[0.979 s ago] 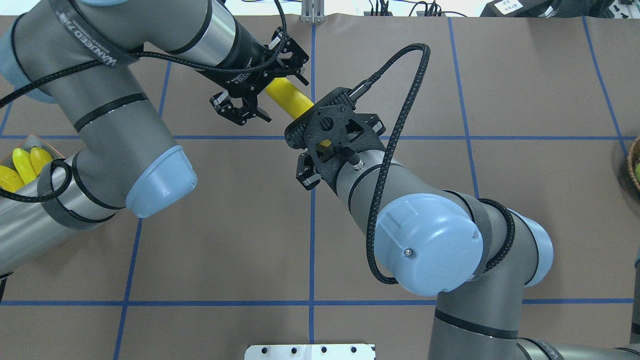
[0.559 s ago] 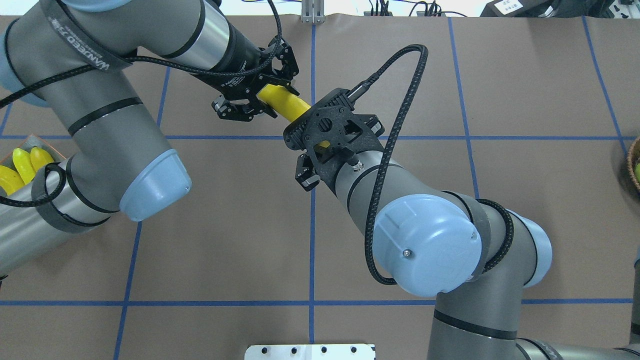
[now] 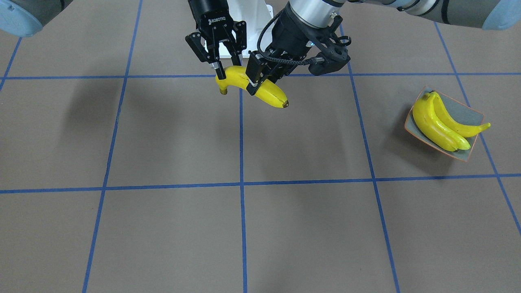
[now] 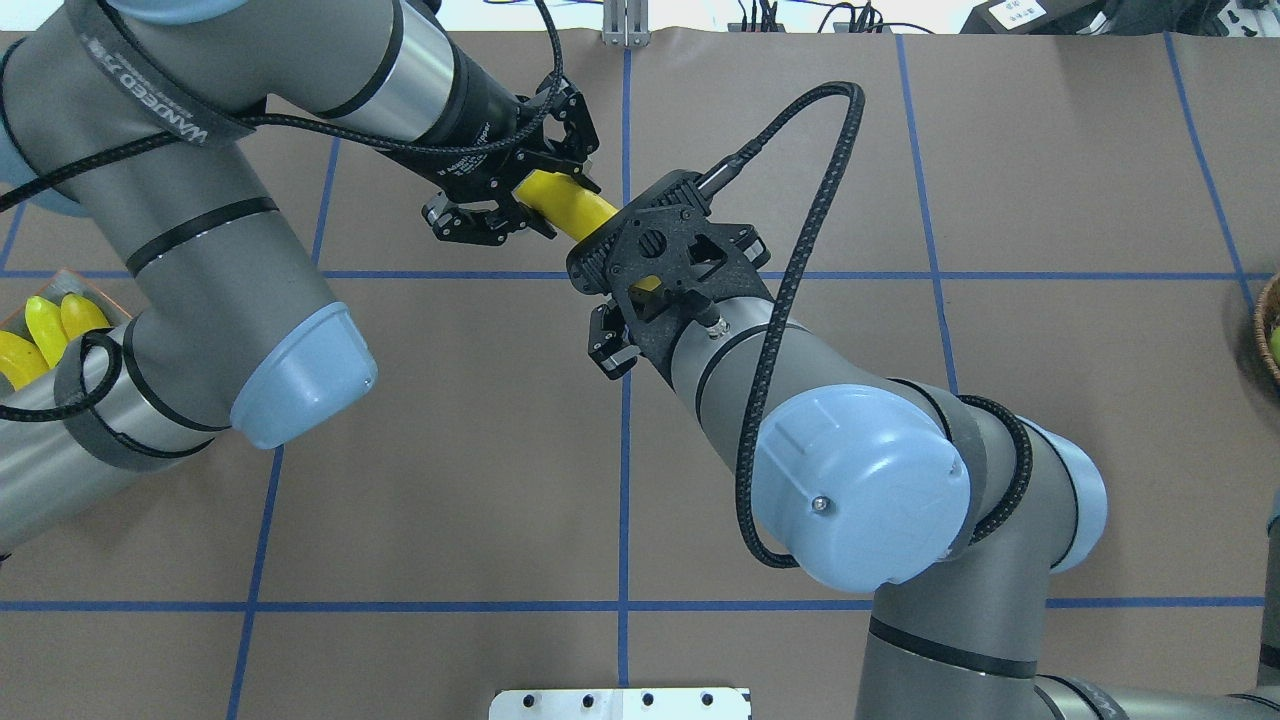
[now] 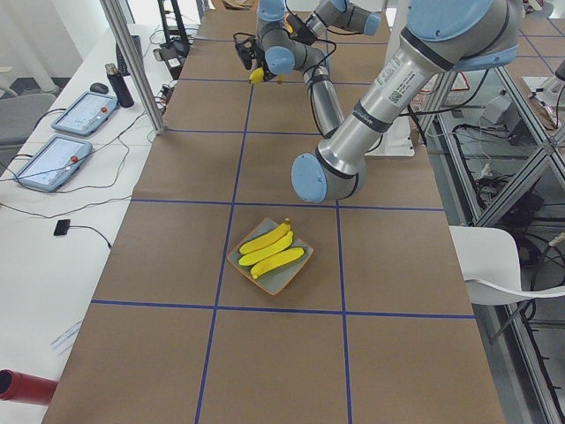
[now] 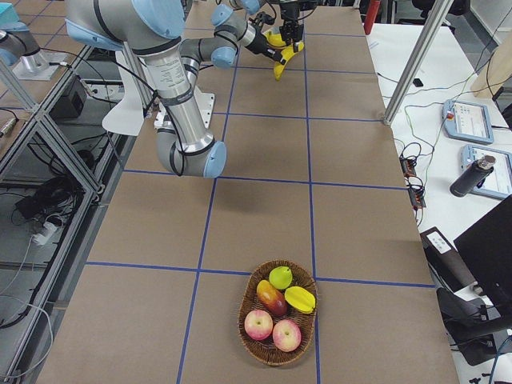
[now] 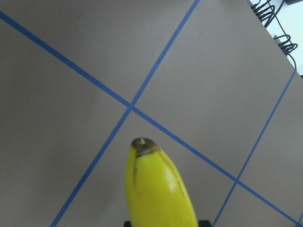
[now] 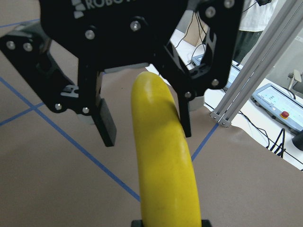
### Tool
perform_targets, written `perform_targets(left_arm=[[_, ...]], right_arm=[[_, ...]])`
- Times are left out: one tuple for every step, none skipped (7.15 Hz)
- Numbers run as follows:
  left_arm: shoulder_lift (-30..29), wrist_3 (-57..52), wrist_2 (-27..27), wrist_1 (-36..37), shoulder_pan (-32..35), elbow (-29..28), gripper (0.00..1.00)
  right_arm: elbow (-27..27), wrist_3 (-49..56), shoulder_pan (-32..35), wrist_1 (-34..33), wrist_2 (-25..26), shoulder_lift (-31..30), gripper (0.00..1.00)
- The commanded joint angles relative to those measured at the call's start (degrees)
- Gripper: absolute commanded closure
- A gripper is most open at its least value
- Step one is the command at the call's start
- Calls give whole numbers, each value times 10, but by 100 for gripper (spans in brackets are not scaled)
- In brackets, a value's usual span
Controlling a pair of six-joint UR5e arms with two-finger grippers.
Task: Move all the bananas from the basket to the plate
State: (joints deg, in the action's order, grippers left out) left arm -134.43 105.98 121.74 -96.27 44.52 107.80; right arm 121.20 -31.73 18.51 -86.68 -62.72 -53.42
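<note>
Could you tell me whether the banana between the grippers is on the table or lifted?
Lifted: the banana hangs between the right gripper and left gripper; wrist views show the table well below it.

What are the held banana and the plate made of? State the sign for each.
The banana: smooth, slightly glossy yellow skin, dark tip; real peel or moulded plastic, the look leaves it open. The plate: hard, matte grey with thin orange rim; perhaps ceramic or plastic.

Bright, even light; soft shadows on table (image 3: 163, 228); sharp focus.
</note>
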Motion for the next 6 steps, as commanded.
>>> perform_targets(left_arm=[[0,2,0,0,0,2,100],[0,1,0,1,0,2,100],[0,0,0,1,1,2,100],[1,-1,-1,1,2,2,100],[1,-2,-2,1,2,3,100],[10,-3,-2,1,3,11,100]], right_arm=[[2,-8,0,0,-5,0,1],[4,-9,2,-2,-7,0,1],[4,-13,8,-4,-15,-2,1],[4,-19,34,-3,-50,-3,1],[3,-25,82,-2,-125,-5,1],[-1,-27,139,-6,-195,-9,1]])
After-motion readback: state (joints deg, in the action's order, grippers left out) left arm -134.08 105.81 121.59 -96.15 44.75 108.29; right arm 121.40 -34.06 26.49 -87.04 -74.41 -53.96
